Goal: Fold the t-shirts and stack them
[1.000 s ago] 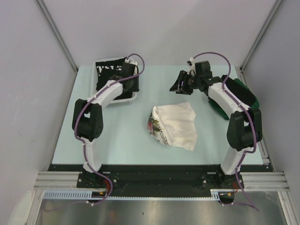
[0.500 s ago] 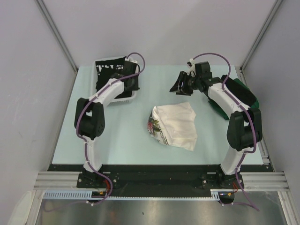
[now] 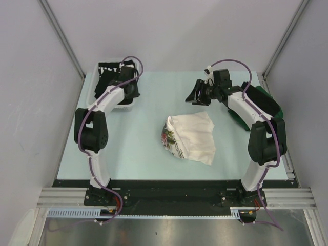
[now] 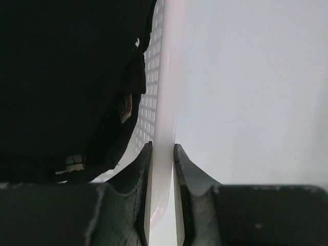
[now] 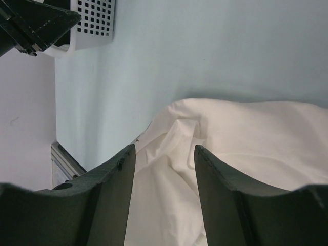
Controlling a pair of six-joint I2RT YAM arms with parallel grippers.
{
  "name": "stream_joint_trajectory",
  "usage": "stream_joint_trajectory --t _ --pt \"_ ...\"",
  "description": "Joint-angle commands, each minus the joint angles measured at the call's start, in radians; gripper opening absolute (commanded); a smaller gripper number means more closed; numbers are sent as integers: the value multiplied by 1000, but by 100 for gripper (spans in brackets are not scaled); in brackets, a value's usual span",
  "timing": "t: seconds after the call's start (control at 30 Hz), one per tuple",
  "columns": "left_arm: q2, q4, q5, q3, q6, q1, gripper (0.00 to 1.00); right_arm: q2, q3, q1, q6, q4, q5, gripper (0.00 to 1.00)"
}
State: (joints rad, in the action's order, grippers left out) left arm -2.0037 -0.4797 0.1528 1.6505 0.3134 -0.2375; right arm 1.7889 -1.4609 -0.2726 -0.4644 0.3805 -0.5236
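A crumpled white t-shirt with floral print [image 3: 190,136] lies mid-table; it also shows in the right wrist view [image 5: 230,148]. A black t-shirt with white lettering [image 3: 109,70] fills the white mesh basket [image 3: 117,107] at the far left. My left gripper [image 3: 129,92] is shut on the basket's right rim [image 4: 164,102], one finger on each side of the wall, with black cloth [image 4: 66,77] inside. A dark green t-shirt [image 3: 267,101] lies at the far right under my right arm. My right gripper [image 3: 197,95] is open and empty, above the table just behind the white t-shirt.
Bare pale blue table [image 3: 138,143] surrounds the white t-shirt. Grey walls enclose the back and sides. The right arm's forearm lies over the dark green t-shirt. The basket corner [image 5: 95,23] shows in the right wrist view.
My left gripper has pulled the basket left and toward the back-left corner. The right arm and the white t-shirt have hardly moved.
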Motion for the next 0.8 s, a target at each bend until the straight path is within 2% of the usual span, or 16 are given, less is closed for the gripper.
stream_joint_trajectory --t 0.0,0.4,0.77 --pt "-12 -141 126 -55 -16 76 0 -43 1 6 -2 -28 -21 54" --pt "5 -132 148 -58 -56 181 0 -49 5 7 0 -20 -21 54" --pt "-29 -140 59 -23 -60 305 0 -57 5 12 9 0 -15 54"
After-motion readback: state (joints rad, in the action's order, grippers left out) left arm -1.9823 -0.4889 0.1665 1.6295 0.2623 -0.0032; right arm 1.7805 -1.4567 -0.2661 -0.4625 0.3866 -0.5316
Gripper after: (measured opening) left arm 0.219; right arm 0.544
